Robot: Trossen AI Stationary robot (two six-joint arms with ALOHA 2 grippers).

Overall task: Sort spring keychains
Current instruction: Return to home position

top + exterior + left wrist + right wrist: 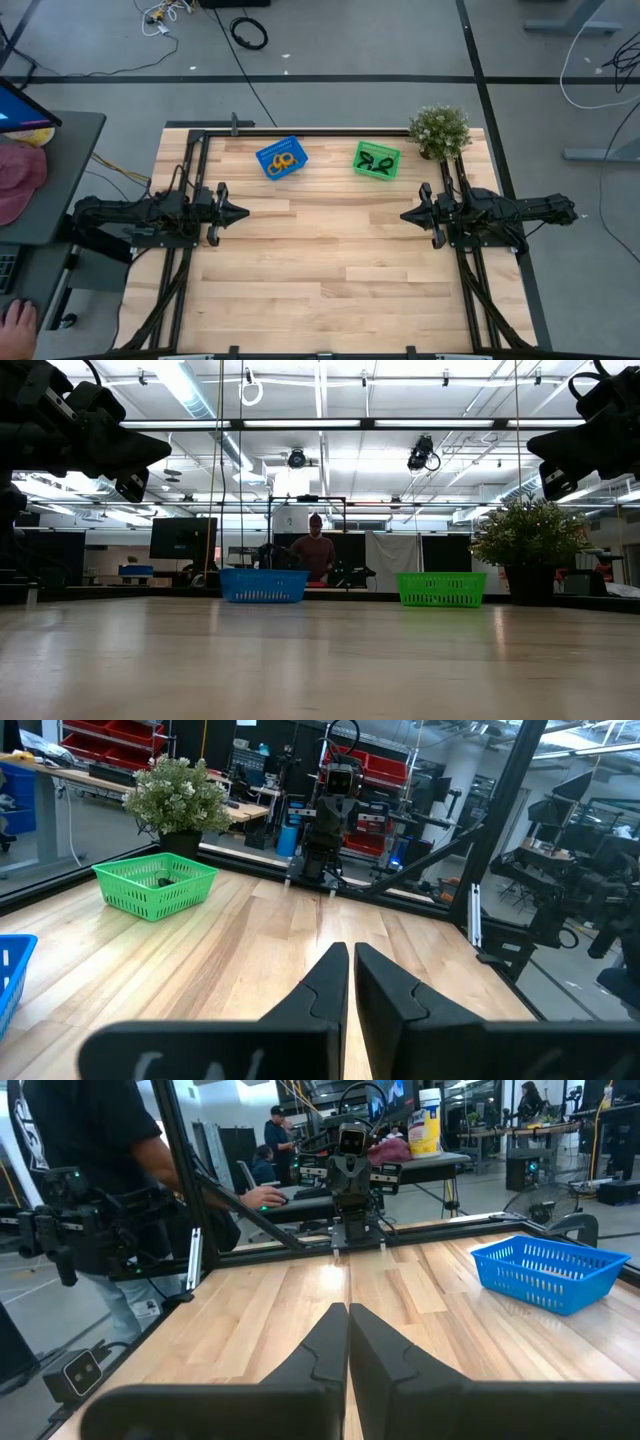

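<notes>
Orange spring keychains (pixel 283 160) lie inside the blue basket (pixel 268 152) at the table's far side. Black spring keychains (pixel 377 161) lie inside the green basket (pixel 361 150) to its right. My left gripper (pixel 243 211) hovers above the table near its left edge, shut and empty; its fingers show closed in the left wrist view (pixel 351 982). My right gripper (pixel 405 215) hovers near the right edge, shut and empty, as the right wrist view (pixel 348 1342) shows. Both grippers point at each other across the table's middle.
A potted plant (pixel 439 131) stands at the far right corner beside the green basket. The bare wooden table top (pixel 320 260) spreads between the arms. A person's hand (pixel 17 322) rests at a desk left of the table; a person stands beyond it (pixel 90 1170).
</notes>
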